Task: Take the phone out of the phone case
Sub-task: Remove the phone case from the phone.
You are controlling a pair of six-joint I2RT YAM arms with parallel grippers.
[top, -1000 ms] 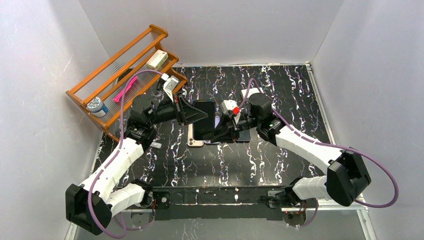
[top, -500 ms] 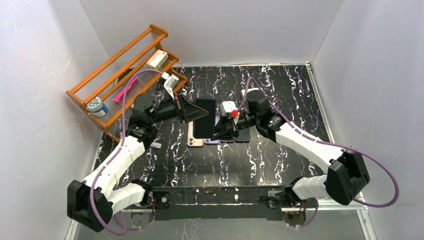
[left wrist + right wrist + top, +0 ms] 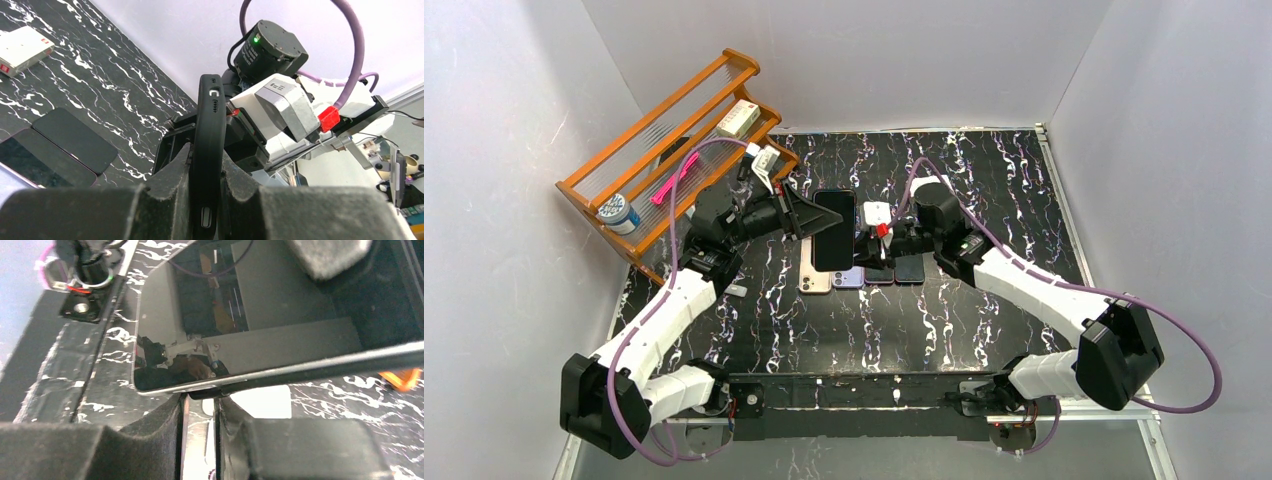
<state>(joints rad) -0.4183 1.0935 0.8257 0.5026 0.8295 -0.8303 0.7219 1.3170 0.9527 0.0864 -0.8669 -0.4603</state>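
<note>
A phone in a black phone case [image 3: 834,230] is held screen up above the table. My left gripper [image 3: 809,224] is shut on it from the left; in the left wrist view the case's side [image 3: 207,125] stands between the fingers of the left gripper [image 3: 206,167]. My right gripper [image 3: 863,246] is at the phone's right edge. In the right wrist view the phone's dark screen [image 3: 200,315] with its silver rim fills the top, and the black case edge [image 3: 320,375] runs below it. The right gripper [image 3: 200,401] is nearly closed, pinching the case's corner lip.
Several other phones [image 3: 849,277] lie flat in a row on the black marbled table [image 3: 984,170] under the held one; two show in the left wrist view [image 3: 75,140]. A white box [image 3: 22,47] lies further back. A wooden rack [image 3: 674,150] stands at the back left.
The left gripper has moved the cased phone a little back. The right gripper has moved back with it and stays at its right edge.
</note>
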